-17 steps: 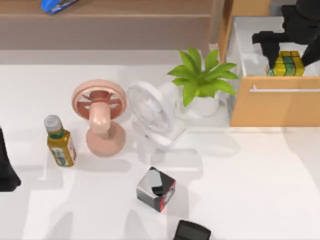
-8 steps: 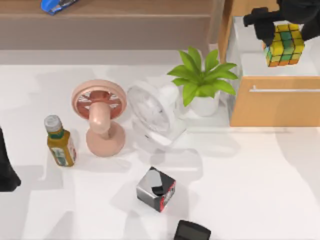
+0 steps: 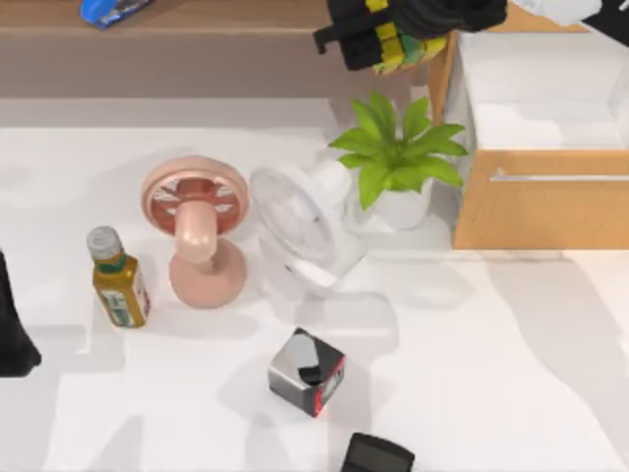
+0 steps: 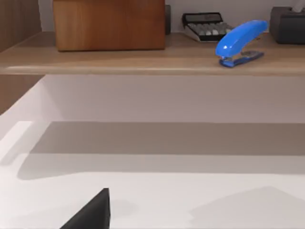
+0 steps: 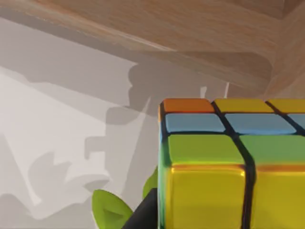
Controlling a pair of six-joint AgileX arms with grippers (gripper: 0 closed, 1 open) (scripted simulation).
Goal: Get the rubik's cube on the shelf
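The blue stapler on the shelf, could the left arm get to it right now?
Probably yes. The blue stapler lies in the open on the shelf with nothing in front of it, and the left gripper, parked at the table's left edge, holds nothing.

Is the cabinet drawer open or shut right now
Open: the drawer is pulled out from the cabinet, its pale inside showing behind the handled front.

Rubik's cube point(image 5: 233, 167) close up, below shelf point(image 5: 157, 24)

We see bright, even light; soft grey shadows fall across the white table point(image 3: 511, 393), a broad one under the shelf point(image 4: 143, 59). No glare.
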